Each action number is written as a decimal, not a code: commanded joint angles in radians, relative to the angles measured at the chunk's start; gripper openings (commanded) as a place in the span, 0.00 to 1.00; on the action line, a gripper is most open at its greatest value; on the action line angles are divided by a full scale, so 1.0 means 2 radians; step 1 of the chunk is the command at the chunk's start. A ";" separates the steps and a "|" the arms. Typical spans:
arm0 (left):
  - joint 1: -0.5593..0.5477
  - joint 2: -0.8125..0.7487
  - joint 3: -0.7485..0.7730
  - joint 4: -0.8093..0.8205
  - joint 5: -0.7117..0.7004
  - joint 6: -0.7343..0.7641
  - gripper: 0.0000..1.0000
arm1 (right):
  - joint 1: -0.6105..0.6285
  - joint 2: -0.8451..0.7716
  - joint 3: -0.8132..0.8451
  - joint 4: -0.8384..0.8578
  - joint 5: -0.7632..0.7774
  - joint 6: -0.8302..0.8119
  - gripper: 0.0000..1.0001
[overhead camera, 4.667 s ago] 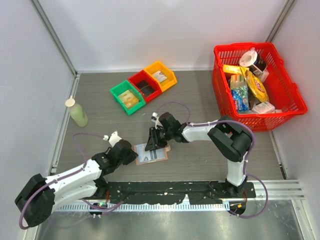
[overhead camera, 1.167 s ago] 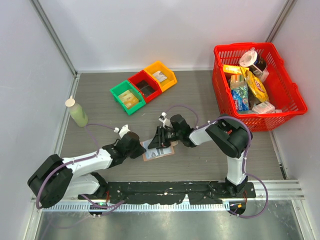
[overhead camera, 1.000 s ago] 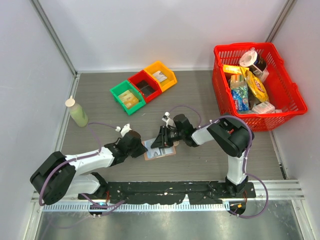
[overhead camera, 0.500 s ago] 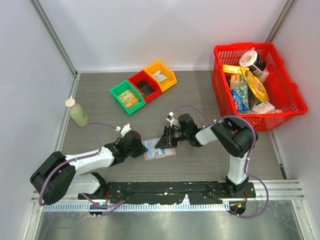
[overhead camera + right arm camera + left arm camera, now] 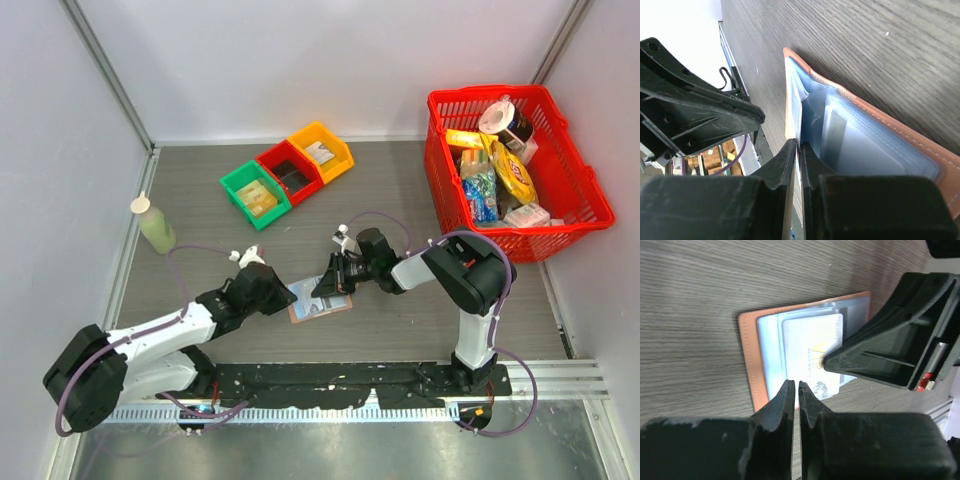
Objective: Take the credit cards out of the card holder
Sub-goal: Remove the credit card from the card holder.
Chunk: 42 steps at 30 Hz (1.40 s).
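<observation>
Item: card holder (image 5: 747, 357), tan outer with pale blue lining, lying spread open and lining-up on the table (image 5: 690, 285). It sits directly under and just ahead of the fingertips of the left gripper (image 5: 794, 386), with its tan border on that gripper's near-left. Contents: credit card (image 5: 811, 340), whitish with faint print, seated in the blue pocket ahead of the left tips; any further cards behind it cannot be made out. Left gripper: fingers drawn together to a thin slit with nothing seen between them, tips at the holder's near edge. It hovers above the holder, still moving, and is not holding it down. Right gripper (image 5: 798, 146): set opposite, facing the left one, fingers likewise closed to a slit. A thin pale edge at the pocket mouth runs into that slit; whether it is card or lining cannot be told. The pocket lining just ahead of the right tips bulges open, consistent with a low, flat approach meant to nip a card's edge. Status: no card out of the holder yet.
</observation>
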 commanded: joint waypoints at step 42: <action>-0.002 0.157 0.026 -0.001 0.015 0.014 0.00 | 0.002 -0.016 0.014 0.014 -0.033 0.001 0.36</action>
